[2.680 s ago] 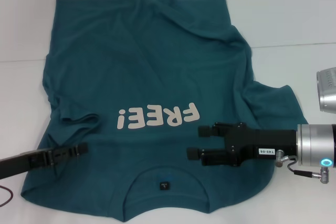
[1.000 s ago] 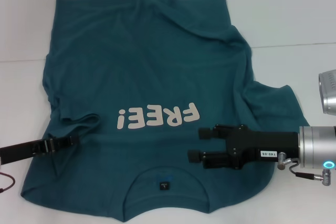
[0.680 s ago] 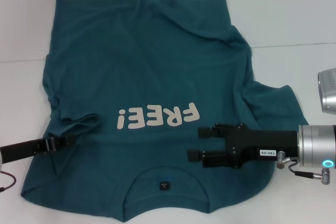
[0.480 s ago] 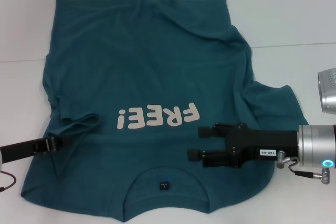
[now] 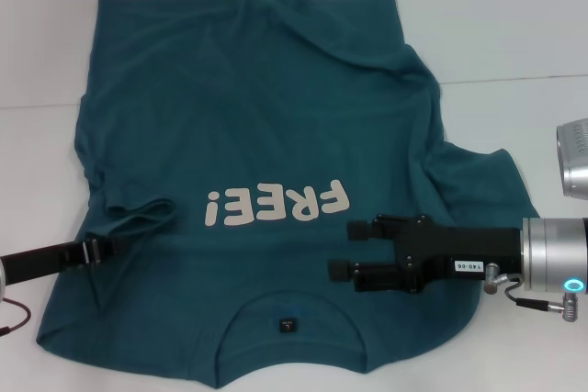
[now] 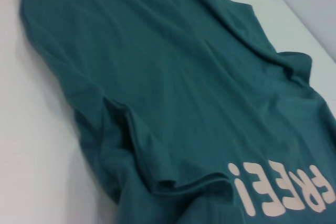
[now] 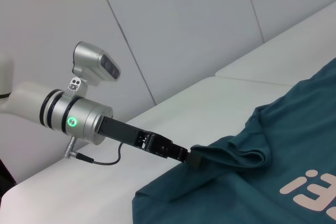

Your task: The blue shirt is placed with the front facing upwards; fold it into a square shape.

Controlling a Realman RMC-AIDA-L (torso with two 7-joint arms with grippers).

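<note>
The blue shirt [image 5: 257, 117] lies spread front-up on the white table, its neckline and dark tag [image 5: 288, 325] nearest me, and the "FREE!" lettering [image 5: 278, 204] reads upside down. My left gripper [image 5: 118, 246] comes in low from the left and is shut on the bunched fold of the sleeve. The right wrist view shows the left gripper [image 7: 193, 159] with cloth gathered at its tip. My right gripper [image 5: 342, 249] hovers open over the shirt's right shoulder beside the collar, nothing between its fingers [image 5: 360, 228]. The left wrist view shows white table and shirt [image 6: 173, 77] with a raised crease.
The white table [image 5: 514, 34] runs around the shirt on all sides, with a seam line across it. A silver part of the right arm [image 5: 574, 158] sits at the right edge. The shirt's right sleeve [image 5: 482, 185] lies spread out flat.
My left gripper has drawn back a little to the left along the sleeve, and the sleeve fold has stayed in place. The right gripper has hardly moved.
</note>
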